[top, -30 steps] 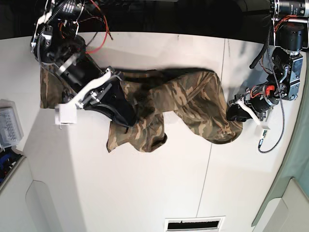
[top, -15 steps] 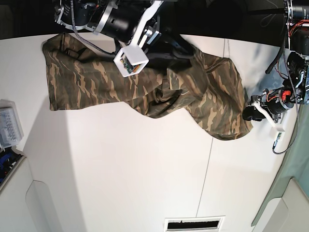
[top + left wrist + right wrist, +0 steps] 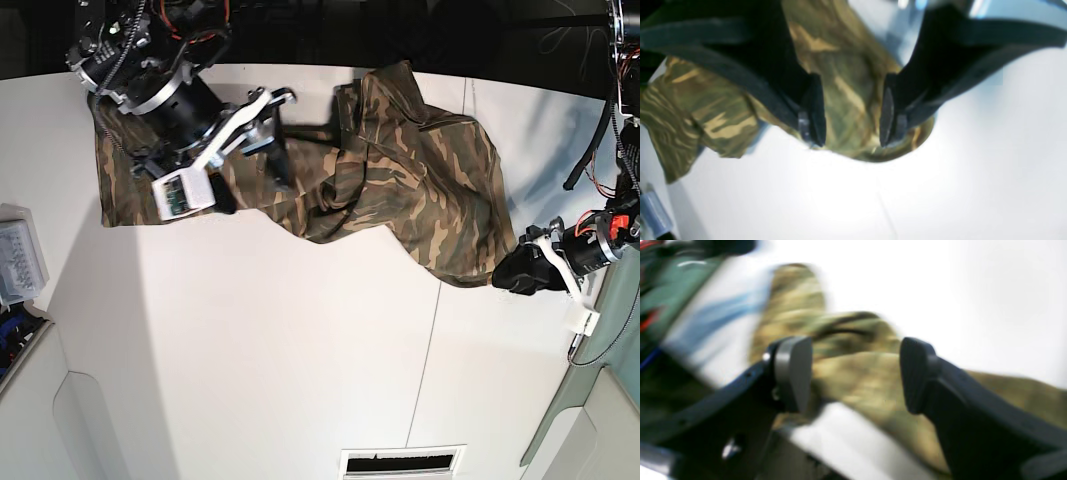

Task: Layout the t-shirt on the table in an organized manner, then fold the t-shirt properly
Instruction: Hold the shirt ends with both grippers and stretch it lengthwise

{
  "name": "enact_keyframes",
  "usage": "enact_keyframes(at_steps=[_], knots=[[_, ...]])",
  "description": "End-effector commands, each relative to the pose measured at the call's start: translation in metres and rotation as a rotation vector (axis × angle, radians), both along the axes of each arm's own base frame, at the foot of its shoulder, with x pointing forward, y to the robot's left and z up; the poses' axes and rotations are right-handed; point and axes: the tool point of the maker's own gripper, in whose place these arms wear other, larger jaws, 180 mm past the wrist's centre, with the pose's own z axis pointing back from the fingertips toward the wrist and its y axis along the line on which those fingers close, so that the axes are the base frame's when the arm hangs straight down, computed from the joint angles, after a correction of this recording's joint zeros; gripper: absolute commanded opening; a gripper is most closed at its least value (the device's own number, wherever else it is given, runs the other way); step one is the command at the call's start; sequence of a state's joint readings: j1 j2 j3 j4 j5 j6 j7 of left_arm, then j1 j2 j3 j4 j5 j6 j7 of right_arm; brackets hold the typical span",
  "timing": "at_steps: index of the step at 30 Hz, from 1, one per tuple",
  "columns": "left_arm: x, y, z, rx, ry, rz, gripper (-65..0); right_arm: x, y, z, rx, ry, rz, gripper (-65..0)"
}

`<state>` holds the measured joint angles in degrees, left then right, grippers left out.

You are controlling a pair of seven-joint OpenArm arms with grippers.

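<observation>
Base view: t-shirt [image 3: 400, 190] sprawled, rumpled, across the far half of the table [image 3: 300, 370]. Left gripper [image 3: 850, 116] at the shirt's corner, jaws apart, empty, the cloth lying on the table below them. Right gripper [image 3: 853, 373] jaws wide apart, shirt beneath, blurred.

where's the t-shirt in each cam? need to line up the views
Base: t-shirt spread across the table's far half, from under the right hand to the left hand.
Left wrist: camo fold below the left hand's open fingers, edge on the table.
Right wrist: blurred camo behind the right hand's open fingers.
Shared landmark: the white table.
</observation>
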<state>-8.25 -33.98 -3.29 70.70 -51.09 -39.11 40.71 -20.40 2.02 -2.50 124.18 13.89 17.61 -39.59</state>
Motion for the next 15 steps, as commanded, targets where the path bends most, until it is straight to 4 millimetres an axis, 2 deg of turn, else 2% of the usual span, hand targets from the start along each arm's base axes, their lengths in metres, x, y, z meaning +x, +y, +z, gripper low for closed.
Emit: enact_keyframes(at_steps=[1,5,9,12,15], knots=[[0.010,0.002,0.020,0.000,-0.061,-0.014,-34.9,0.010,-0.016,0.009,-0.013,-0.044,-0.064,-24.3],[0.009,-0.001,0.020,-0.005,-0.063,-0.018,-34.9,0.021,-0.102,-0.004,-0.140,-0.020,-0.348,-24.3],[0.004,-0.004,0.012,-0.008,-0.045,-0.019,-34.9,0.015,-0.173,-0.036,-0.194,0.039,-0.551,-24.3],[0.002,-0.007,0.004,-0.004,-0.032,-0.015,-34.9,0.014,-0.204,-0.068,-0.163,0.112,-0.642,-24.4],[0.001,-0.009,-0.006,-0.002,-0.018,-0.009,-34.9,0.023,-0.212,-0.096,-0.108,0.162,-0.665,-24.5]])
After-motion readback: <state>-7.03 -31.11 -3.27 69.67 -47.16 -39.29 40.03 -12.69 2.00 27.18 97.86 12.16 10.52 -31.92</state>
